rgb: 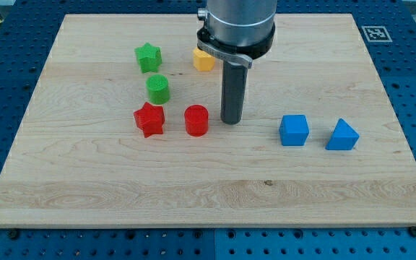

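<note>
**Blocks on a wooden board, rod tip beside the red cylinder**

Nearest to the camera lies the front edge of the wooden board [193, 209], which rests on a blue perforated table [410, 65]. At the view's top right corner of the board there is a small black-and-white square marker [373, 32]; its pattern is too small to read, and no other writing or brand can be seen. No container appears anywhere.

My tip [231, 121] stands on the board near the middle, just to the view's right of the red cylinder [196, 120], close but with a thin gap showing between them. The rod carries no claw, so it holds nothing and nothing opens or closes. Further to the view's left of the cylinder, just beside it, lies the red star-shaped block [149, 119]. Above this star sits the green cylinder [157, 89], and above that the green star-shaped block [148, 57]. A yellow block [203, 60] is partly hidden behind the arm's grey housing [237, 25], so its shape I cannot tell.

Well apart, on the view's right, stand the blue cube [294, 130] and, near it, a second blue block [342, 135] with an angled top.
</note>
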